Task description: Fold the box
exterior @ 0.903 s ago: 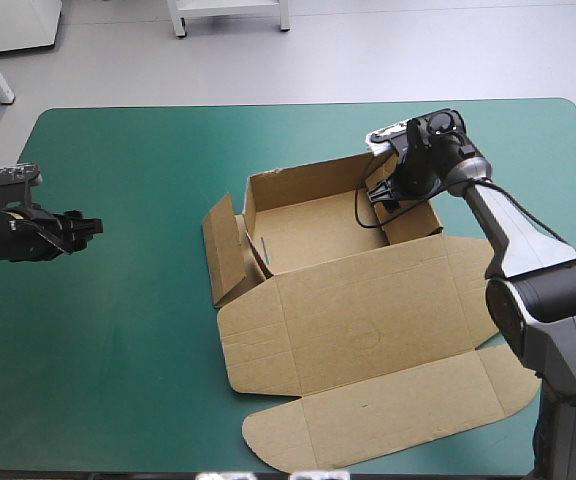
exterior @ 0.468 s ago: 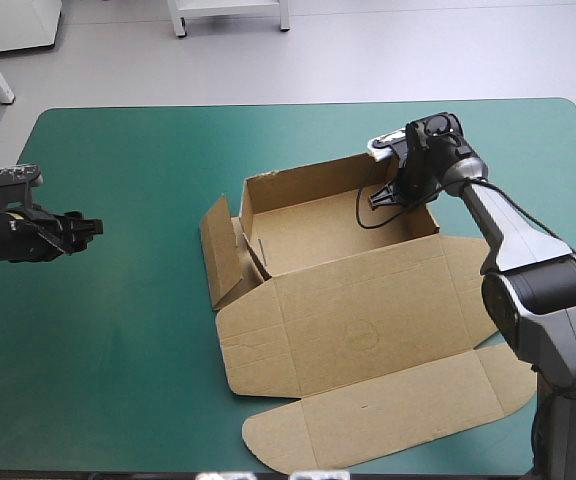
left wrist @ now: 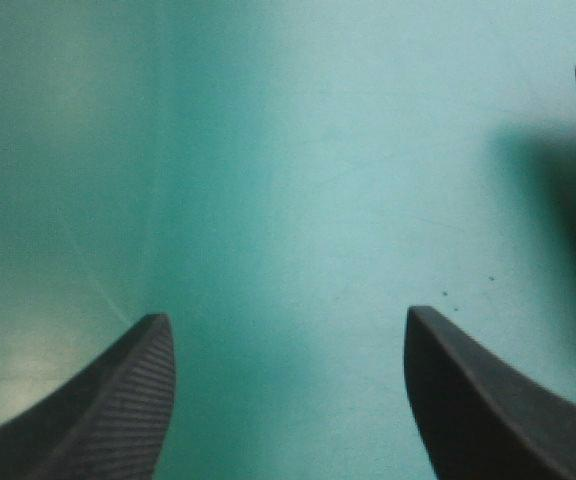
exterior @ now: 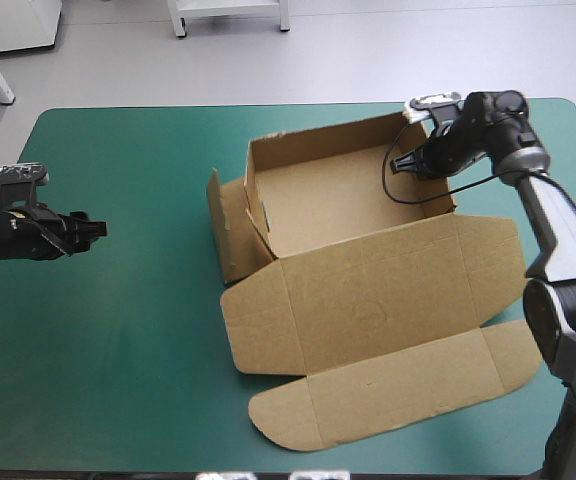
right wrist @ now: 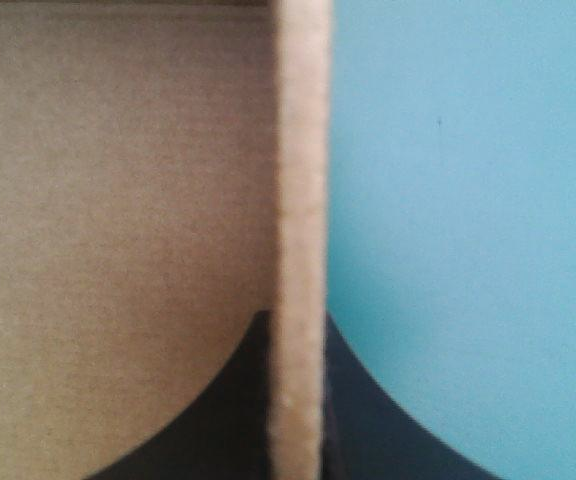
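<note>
Brown box (exterior: pixel 368 310) on desk (exterior: pixel 128 350), tray open upward, lid flat on the tray's near side; long axis runs tray to lid tip, far-near. At the tray's right wall, right hand (exterior: pixel 405 166) clamps the board; left hand (exterior: pixel 96 228) spread wide, well left of box.

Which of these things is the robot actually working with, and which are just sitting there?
In the job: box; right hand, shut on its wall; left hand, open, apart from it.
Just there: teal-green cover.
</note>
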